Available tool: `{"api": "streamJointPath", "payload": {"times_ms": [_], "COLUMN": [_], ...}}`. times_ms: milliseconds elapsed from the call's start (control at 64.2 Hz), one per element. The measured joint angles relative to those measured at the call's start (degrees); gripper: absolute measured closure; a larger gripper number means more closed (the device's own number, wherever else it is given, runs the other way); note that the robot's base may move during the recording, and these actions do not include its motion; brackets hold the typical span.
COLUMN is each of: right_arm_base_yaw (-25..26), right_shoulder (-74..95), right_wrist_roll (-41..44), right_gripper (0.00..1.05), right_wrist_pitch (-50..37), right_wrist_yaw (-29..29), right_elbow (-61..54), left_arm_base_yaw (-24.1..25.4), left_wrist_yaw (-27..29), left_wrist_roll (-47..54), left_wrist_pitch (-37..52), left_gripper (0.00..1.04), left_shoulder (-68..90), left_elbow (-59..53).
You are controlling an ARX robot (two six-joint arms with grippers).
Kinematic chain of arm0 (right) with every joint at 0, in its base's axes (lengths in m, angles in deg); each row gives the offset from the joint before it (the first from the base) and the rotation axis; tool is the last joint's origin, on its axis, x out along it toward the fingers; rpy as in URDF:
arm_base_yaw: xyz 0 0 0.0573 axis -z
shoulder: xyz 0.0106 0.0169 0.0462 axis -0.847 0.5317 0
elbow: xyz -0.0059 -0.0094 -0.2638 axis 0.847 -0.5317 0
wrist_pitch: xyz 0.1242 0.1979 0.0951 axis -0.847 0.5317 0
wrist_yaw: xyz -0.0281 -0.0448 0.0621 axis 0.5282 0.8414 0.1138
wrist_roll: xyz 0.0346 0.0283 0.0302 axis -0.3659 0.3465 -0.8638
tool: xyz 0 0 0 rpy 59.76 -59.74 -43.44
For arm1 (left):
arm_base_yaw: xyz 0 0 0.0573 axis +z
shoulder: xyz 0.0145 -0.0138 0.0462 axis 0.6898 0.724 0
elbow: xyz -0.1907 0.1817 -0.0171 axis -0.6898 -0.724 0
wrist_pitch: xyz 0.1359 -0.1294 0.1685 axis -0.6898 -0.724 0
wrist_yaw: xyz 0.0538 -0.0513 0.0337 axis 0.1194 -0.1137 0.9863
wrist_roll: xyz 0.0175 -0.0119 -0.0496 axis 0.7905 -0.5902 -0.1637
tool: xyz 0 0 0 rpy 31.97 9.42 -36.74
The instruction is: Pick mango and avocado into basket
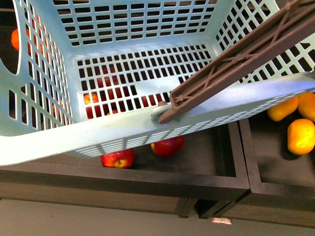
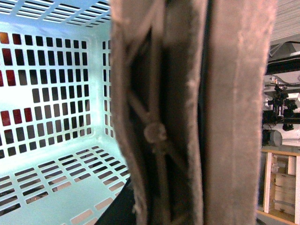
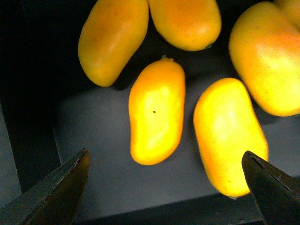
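- Right gripper (image 3: 164,157): fingers spread wide, empty; smooth oblong yellow-orange mango (image 3: 157,110) just ahead, between them.
- Left gripper: state cannot be told; brown handle (image 2: 187,112) of teal lattice plastic basket (image 2: 56,93) covers fingers.

The brown handle (image 2: 187,112) looms close, blurred, before the slotted teal basket (image 2: 96,140).

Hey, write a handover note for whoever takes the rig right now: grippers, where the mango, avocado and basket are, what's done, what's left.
Left gripper: not seen; the brown handle fills its wrist view.
Right gripper: open, over yellow mangoes in a dark bin, holding nothing.
Basket: tilted, empty.
Avocado: not in view.
Done: nothing loaded. Left: pick one mango, find the avocado, basket both.
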Motion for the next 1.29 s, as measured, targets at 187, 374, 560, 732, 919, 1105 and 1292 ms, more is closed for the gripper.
{"api": "streamJointPath", "payload": {"times_ms": [187, 374, 560, 732, 919, 1105, 1292], "right_arm_base_yaw": [-2.2, -2.2, -1.9, -2.3, -2.6, -2.5, -2.4], "right_shoulder": [5.8, 10.9, 14.6, 17.6, 21.5, 23.5, 24.7], "right_wrist_roll": [-2.8, -5.3, -7.4, -9.1, -9.9, -10.1, -10.1], "right_gripper": [0.09, 0.09, 0.09, 0.09, 0.09, 0.09, 0.09], "right_wrist_pitch": [0.6, 1.2, 1.4, 2.6, 5.7, 7.2, 8.1], "right_wrist_yaw": [0.5, 1.0, 1.0, 1.0, 2.3, 2.9, 3.2], "right_elbow": [5.3, 9.5, 12.1, 15.7, 22.3, 25.9, 27.6], "left_arm_base_yaw": [0.0, 0.0, 0.0, 0.0, 0.0, 0.0, 0.0], "left_wrist_yaw": [0.0, 0.1, 0.0, 0.0, 0.0, 0.0, 0.0], "left_wrist_roll": [0.0, 0.0, 0.0, 0.0, 0.0, 0.0, 0.0], "left_wrist_pitch": [0.0, 0.0, 0.0, 0.0, 0.0, 0.0, 0.0], "left_gripper": [0.91, 0.91, 0.91, 0.91, 0.91, 0.91, 0.91], "left_shoulder": [0.0, 0.0, 0.0, 0.0, 0.0, 0.0, 0.0], "left_elbow": [0.0, 0.0, 0.0, 0.0, 0.0, 0.0, 0.0]}}
